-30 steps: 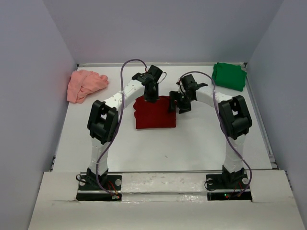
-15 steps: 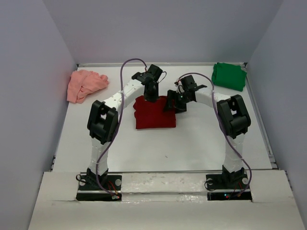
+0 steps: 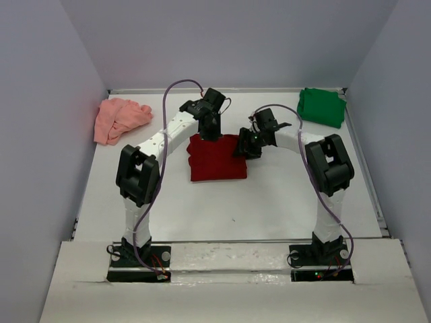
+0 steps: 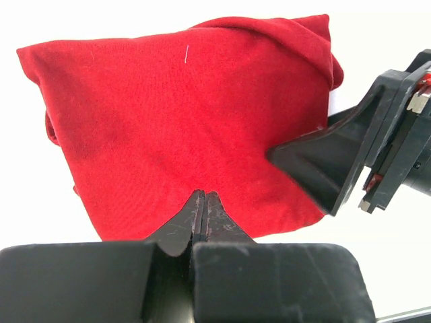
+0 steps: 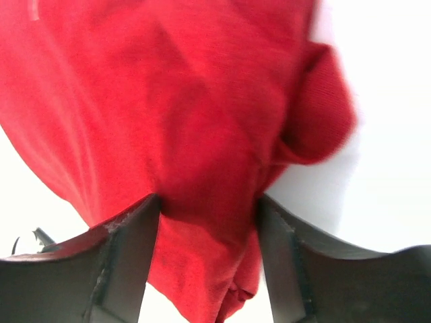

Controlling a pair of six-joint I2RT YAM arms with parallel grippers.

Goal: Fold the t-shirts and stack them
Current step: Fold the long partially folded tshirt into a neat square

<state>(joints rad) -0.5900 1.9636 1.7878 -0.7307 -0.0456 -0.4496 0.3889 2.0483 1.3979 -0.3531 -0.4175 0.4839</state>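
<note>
T-shirts, three. Dark red t-shirt (image 3: 217, 158) lies mid-desk, folded to a rough rectangle, flat except for a bunched lump at its far right corner. Green t-shirt (image 3: 322, 106) sits folded in the far right corner. Salmon-pink t-shirt (image 3: 120, 118) lies crumpled in a heap, far left.

My left fingers (image 4: 203, 210) are pressed together, tips well above the red shirt; cloth between them, cannot tell. My right fingers (image 3: 246, 146) stand apart, straddling red cloth at the shirt's right edge; pinched or not, cannot tell.

Desk (image 3: 269, 202) is white and matt. Pale grey-lilac walls (image 3: 236, 40) close three sides
</note>
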